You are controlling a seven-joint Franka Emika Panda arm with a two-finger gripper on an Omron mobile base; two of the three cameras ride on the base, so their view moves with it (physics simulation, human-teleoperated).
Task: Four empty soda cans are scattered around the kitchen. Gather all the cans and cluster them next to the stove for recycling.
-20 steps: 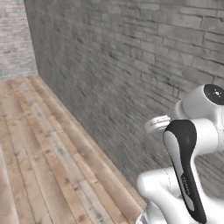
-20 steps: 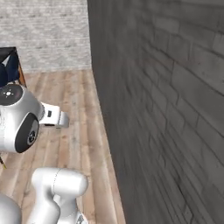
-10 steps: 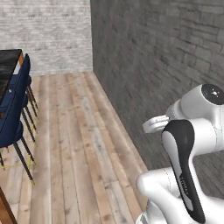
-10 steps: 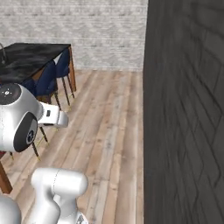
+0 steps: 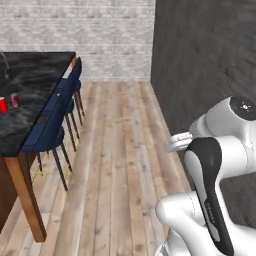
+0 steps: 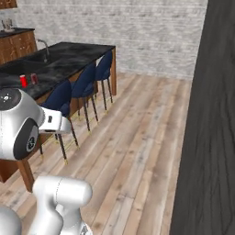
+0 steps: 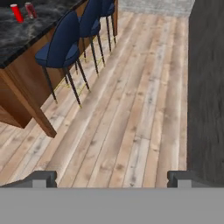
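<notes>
**Observer:** What have you got in front of you?

**Operator:** Largest first: the wood floor (image 7: 131,113) runs ahead of me, a dark wall (image 5: 210,65) closes off my right, and a long counter (image 6: 69,57) with a black marble top stands off to my left, with blue stools (image 7: 65,43) along its near side.

**Observer:** And the cans?

**Operator:** I see two soda cans (image 7: 22,11) on that counter, side by side and nearly touching. One is bright red (image 6: 23,81), the other darker (image 6: 34,78). In the left base view they sit at the far left edge of the picture.

**Observer:** How do they lie from the hand?

**Operator:** Well apart from it, ahead and to the left, and higher than where the hand is looking, with the stools between us. Both stand upright, long axis vertical, tops up. I can't make out any markings from here.

**Observer:** Gripper?

**Operator:** The gripper (image 7: 113,177) is spread as wide as it goes, and nothing sits between the fingertips (image 7: 43,177). It has hold of nothing.

**Observer:** So what does the next move turn on?

**Operator:** As I judge it, driving left toward the counter until the cans are within reach, then taking one from the side. I see no stove from here.
</notes>
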